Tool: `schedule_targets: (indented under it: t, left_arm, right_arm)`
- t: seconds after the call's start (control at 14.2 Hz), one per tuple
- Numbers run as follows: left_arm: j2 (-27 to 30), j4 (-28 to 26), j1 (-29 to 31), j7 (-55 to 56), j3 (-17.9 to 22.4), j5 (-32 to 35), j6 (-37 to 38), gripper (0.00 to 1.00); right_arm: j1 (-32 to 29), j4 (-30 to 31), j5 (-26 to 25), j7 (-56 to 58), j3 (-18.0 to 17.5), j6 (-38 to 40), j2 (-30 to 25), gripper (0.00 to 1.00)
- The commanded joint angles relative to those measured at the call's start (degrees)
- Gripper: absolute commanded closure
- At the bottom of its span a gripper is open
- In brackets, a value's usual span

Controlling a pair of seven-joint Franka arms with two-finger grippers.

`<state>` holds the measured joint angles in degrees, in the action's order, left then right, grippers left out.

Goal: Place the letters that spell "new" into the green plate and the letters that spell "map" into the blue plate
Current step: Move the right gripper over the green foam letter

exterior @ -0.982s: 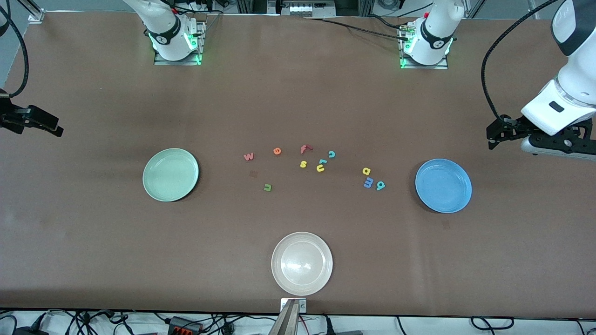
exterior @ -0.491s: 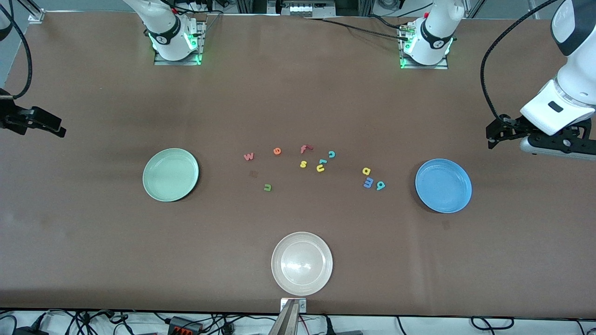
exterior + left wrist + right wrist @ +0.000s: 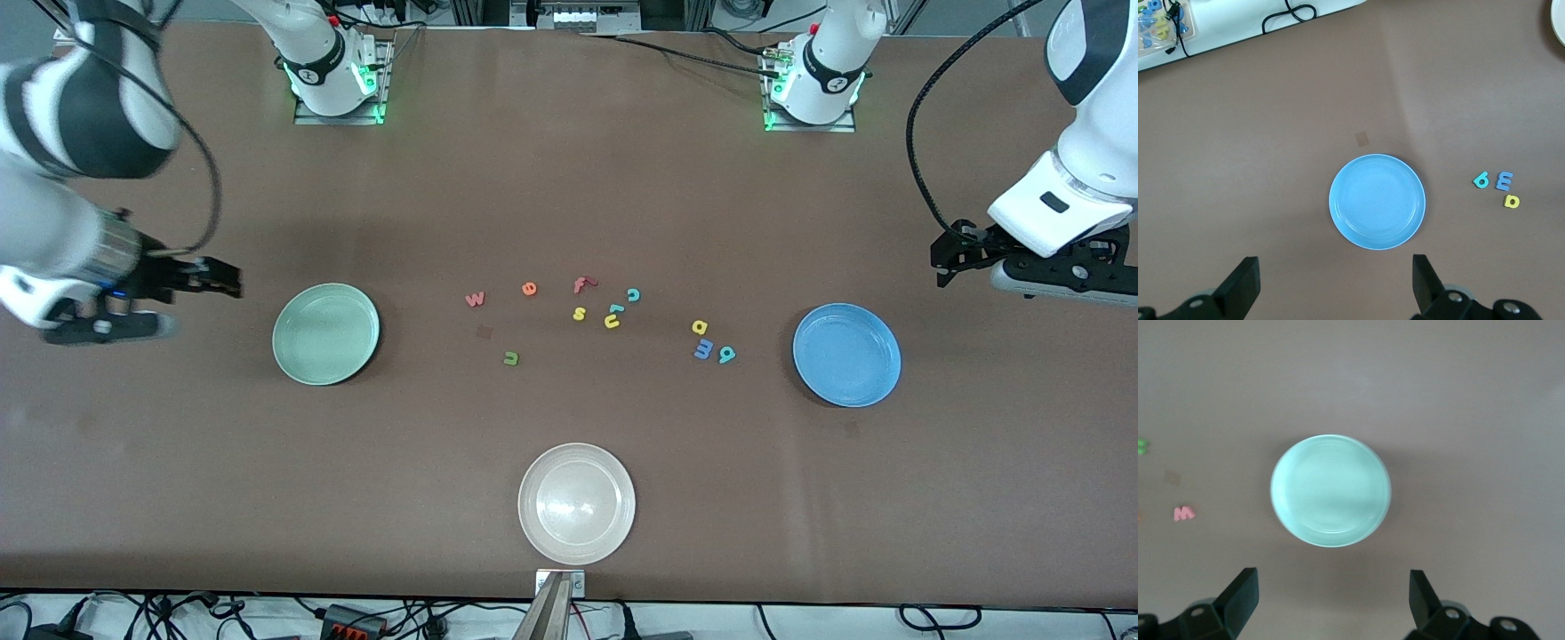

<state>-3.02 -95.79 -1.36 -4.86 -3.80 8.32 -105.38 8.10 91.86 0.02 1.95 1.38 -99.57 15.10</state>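
Observation:
The green plate lies toward the right arm's end of the table and holds nothing. The blue plate lies toward the left arm's end, also bare. Between them lie the pink w, orange e and green n. Beside the blue plate lie yellow a, blue m and teal p. My right gripper hangs open over bare table beside the green plate. My left gripper hangs open beside the blue plate.
A cream-white plate sits near the table's front edge. Other letters lie in the middle cluster: red f, teal c, yellow s, yellow u. A small dark patch marks the mat.
The right arm has swung in from the table's edge to just beside the green plate. The left arm has barely shifted. No letter or plate has moved.

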Motion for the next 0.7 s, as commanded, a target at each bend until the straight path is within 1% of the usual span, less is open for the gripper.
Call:
schedule_targets:
  t: [0.0, 0.14, 0.42, 0.63]
  left_arm:
    - [-1.0, 1.6, 0.1, -0.7, -0.3, 2.5, 0.4, 0.0]
    - [-0.9, 1.3, 0.1, -0.6, -0.9, 2.5, 0.5, 0.0]
    - [-0.7, 1.0, 0.2, -0.5, -1.1, 2.6, 1.1, 0.0]
    - [-0.8, 1.2, 0.1, -0.5, -1.2, 2.6, 1.4, 0.0]
  right_arm:
    - [5.2, -0.3, -0.5, -1.0, 0.1, -0.5, 4.3, 0.0]
    - [8.6, 0.5, -0.3, -4.0, 0.1, -3.2, 7.0, 0.0]
    - [12.5, 1.1, -0.2, -8.4, 0.1, -10.3, 11.3, 0.0]
    - [17.6, 0.4, -0.4, -18.4, 0.1, -17.0, 15.2, 0.0]
